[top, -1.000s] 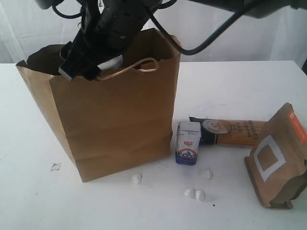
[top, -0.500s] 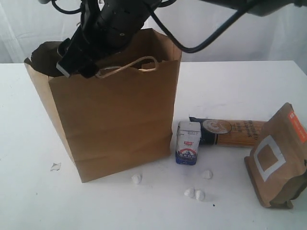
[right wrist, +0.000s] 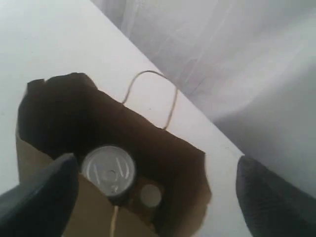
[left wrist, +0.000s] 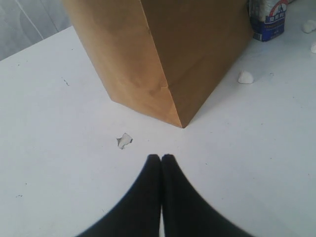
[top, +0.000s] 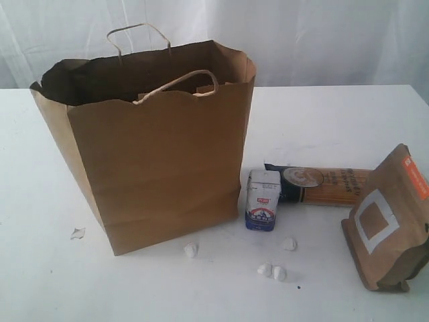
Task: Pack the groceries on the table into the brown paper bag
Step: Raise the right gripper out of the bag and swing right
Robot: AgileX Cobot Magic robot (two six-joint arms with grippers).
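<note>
Right claw (right wrist: 158,193): hanging wide open above bag (top: 161,168), gripping nothing.
Left claw (left wrist: 161,159): sitting shut, empty, by bag's corner.
Packed: can (right wrist: 108,170), white cap (right wrist: 150,195) showing inside.
Waiting: carton (top: 263,200), spaghetti (top: 328,186), pouch (top: 389,221) lying on table (top: 322,121).
Risk: handle (top: 177,86) drooping across mouth; bulky pouch likely snagging, tipping unheld bag.

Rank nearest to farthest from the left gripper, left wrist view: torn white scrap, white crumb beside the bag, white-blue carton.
1. Torn white scrap, just ahead of the shut left gripper, off a corner of the brown paper bag.
2. White crumb, farther along the bag's side.
3. White-blue carton, beyond the crumb.
</note>
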